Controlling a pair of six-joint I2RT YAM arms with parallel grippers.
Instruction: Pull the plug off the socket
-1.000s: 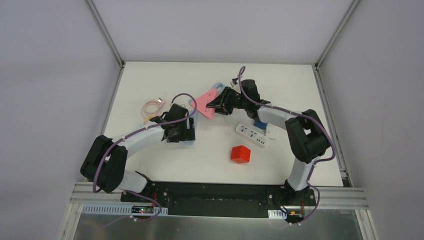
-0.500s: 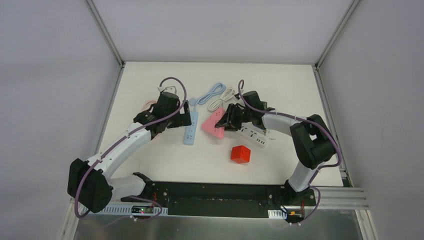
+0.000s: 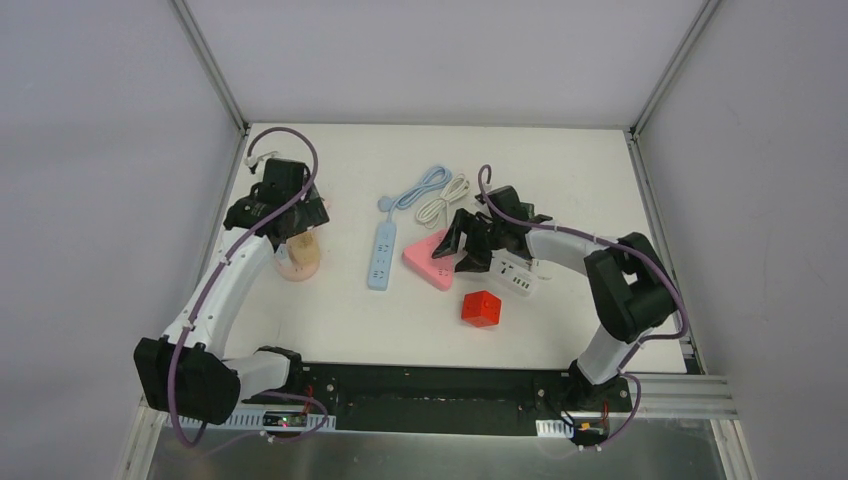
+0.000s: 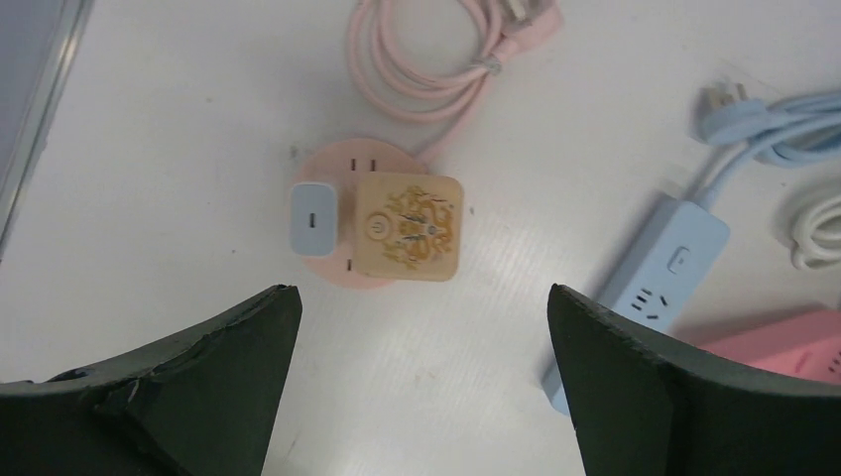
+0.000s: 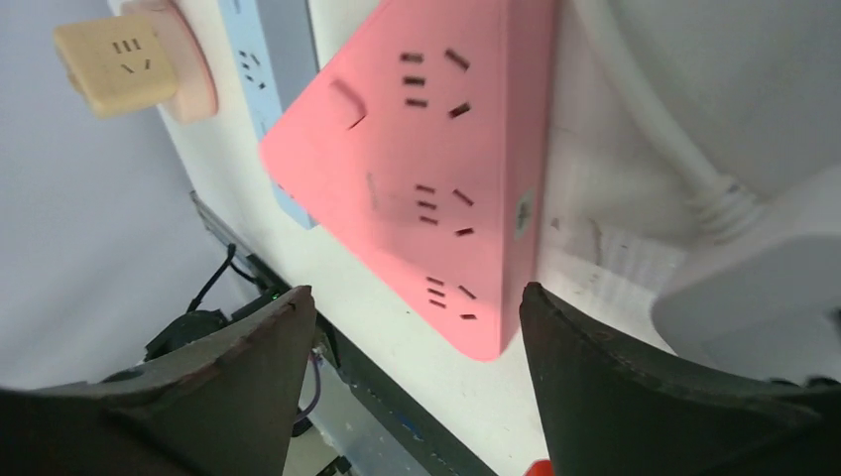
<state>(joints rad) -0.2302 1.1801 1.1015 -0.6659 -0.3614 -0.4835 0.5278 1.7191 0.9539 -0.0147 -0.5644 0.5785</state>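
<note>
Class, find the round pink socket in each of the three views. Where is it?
Top external: pink socket, left of centre.
Left wrist: pink socket, centre, upper half.
Right wrist: pink socket, top left corner.
Shared landmark: the blue strip, to its right in all three.

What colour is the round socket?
The socket is pink, clearest in the left wrist view.

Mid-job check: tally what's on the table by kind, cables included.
Power strips: 3 (blue strip, pink triangular strip, white strip)
Round socket: 1
Cubes: 2 (beige cube, red cube)
Plug: 1
Cable bundles: 3 (pink cable, blue cable, white cable)
Total: 10
</note>
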